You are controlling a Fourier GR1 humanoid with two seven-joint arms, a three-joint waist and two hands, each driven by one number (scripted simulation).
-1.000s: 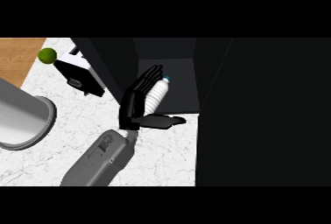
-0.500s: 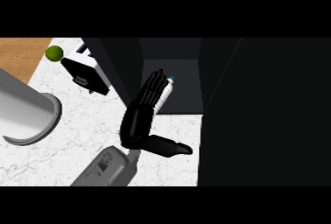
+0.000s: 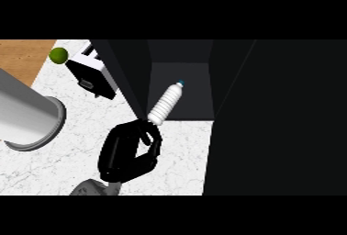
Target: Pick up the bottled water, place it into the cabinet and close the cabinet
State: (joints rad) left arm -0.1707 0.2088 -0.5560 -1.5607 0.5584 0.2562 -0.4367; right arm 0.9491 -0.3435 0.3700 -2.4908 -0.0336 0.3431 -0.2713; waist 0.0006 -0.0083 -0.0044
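I see only one hand, the left hand [image 3: 116, 156], low in the head view and a little left of the middle. Its grey forearm [image 3: 88, 188] comes in from the lower edge and leans up to the right. The hand lies over the white marble counter [image 3: 61, 160].

The fingers [image 3: 150, 133] are curled inward and bent down toward the thumb, so they make a closed ring, and a bit of counter shows through the gap. They do not wrap around anything that I can see.

The bottled water [image 3: 165, 104] is just beyond the top of the curled fingers. Its bottom end meets them, but I cannot tell if it really touches. From there the bottle leans up and to the right into the dark open cabinet [image 3: 193, 92], with its blue cap [image 3: 180, 83] at the end far from the fingers.

To the left of the fingers, well apart, stands a big grey cylinder [image 3: 27, 114]. Up and left of them are a black-and-white box [image 3: 92, 75] and a green round fruit [image 3: 59, 55].
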